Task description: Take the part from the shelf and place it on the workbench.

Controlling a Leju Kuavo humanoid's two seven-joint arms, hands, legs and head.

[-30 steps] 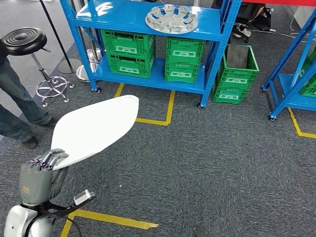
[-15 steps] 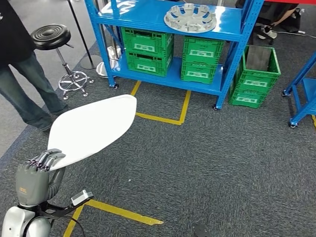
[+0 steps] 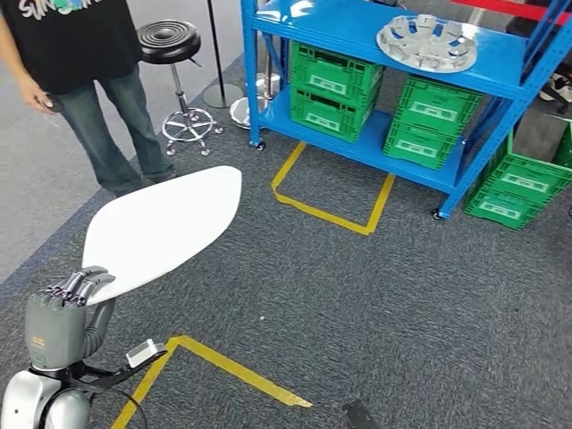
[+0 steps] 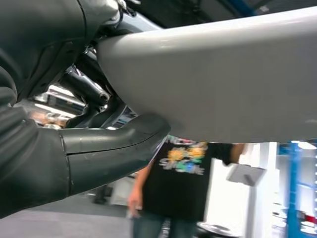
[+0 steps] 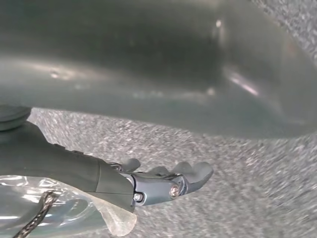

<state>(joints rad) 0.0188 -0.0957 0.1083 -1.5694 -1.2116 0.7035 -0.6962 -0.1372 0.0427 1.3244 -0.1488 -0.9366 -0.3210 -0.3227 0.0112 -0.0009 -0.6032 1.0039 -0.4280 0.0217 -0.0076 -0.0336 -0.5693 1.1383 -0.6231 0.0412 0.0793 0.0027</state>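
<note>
Carpet (image 5: 239,198) beneath bare right hand (image 5: 164,181).

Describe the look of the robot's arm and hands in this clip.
The left arm is a silver shell with black cabling. The left hand has a grey cover bearing a small orange mark, and dark fingers. The right hand is dark grey with metallic finger joints.

Left hand (image 3: 64,308) raised on bent arm, fingers clamped on a white panel (image 3: 162,231); right hand (image 5: 164,183) empty, fingers extended
</note>
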